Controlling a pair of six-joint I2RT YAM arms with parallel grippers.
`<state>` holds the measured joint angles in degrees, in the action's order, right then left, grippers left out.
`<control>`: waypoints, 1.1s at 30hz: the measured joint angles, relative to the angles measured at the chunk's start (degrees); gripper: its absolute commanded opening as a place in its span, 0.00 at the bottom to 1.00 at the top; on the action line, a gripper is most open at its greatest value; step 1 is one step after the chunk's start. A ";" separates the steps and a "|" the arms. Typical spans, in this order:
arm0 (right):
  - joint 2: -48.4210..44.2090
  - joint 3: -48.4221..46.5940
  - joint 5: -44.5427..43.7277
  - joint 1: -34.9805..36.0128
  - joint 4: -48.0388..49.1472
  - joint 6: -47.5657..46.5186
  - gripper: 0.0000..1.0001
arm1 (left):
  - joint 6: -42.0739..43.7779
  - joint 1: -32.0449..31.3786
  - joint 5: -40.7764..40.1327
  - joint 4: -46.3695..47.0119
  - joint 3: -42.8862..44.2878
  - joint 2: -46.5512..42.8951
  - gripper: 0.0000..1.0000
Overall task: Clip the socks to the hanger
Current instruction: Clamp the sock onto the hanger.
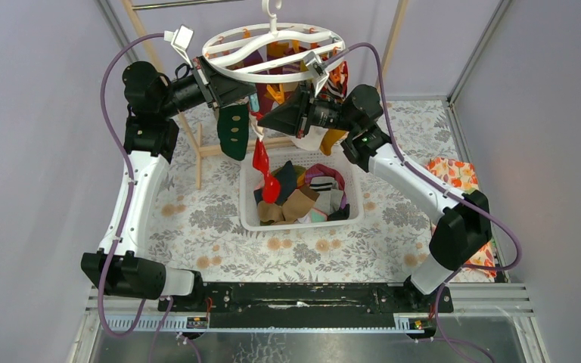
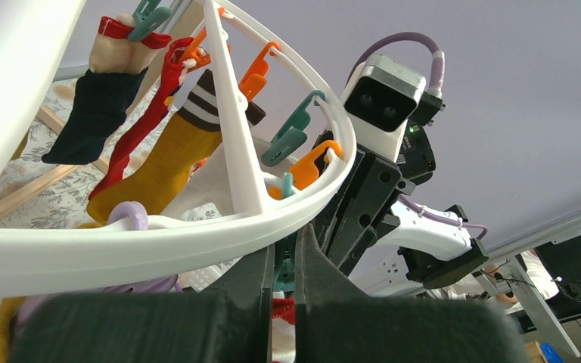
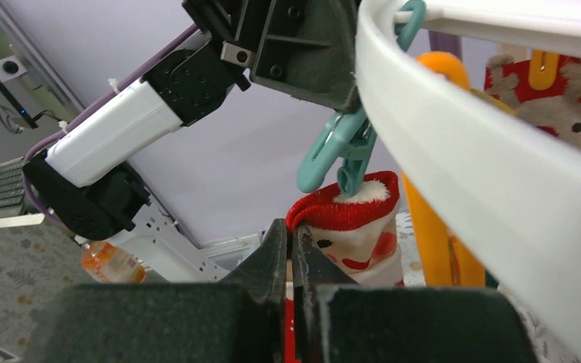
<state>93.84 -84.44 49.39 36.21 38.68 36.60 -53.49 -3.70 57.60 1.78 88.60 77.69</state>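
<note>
Clamped tight on the red-and-white cuff of a Santa sock with the right fingers, lower centre of the right wrist view, nothing but fabric between them. Held up that way to bring the cuff to the mouth of a teal clip just above it.

Squeezing that same clip with the left fingers, bottom centre of the left wrist view, nearly together with only teal plastic between. Probably done to spread the clip's mouth for the cuff. Can't tell whether biting the fabric yet; touching the white trim at least.

Dangling from the white ring of the hanger, top centre of the top view, well up off the counter. Hanging under the ring: a dark green dotted sock centre-left, plus a mustard sock and a navy sock, upper left of the left wrist view.

Waiting in the white basket, middle of the top view: a heap of loose socks.

Next, at a guess: ease off the clip first, then let go of the cuff.
</note>
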 measured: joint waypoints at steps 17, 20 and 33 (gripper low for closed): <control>0.61 -0.28 -0.74 -0.04 -0.31 0.13 0.00 | -0.50 0.00 -0.04 0.11 0.00 0.04 0.00; 0.55 -0.22 -2.58 -0.04 -0.66 -0.04 0.00 | -0.90 0.00 -0.17 0.52 0.00 0.04 0.00; -0.04 0.42 -4.33 -0.07 1.53 1.97 0.00 | -1.16 0.00 -0.09 1.66 0.00 0.04 0.00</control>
<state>93.80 -84.03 45.06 36.14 40.21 38.57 -54.65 -3.70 57.52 3.44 88.60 77.73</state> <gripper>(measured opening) 0.022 0.070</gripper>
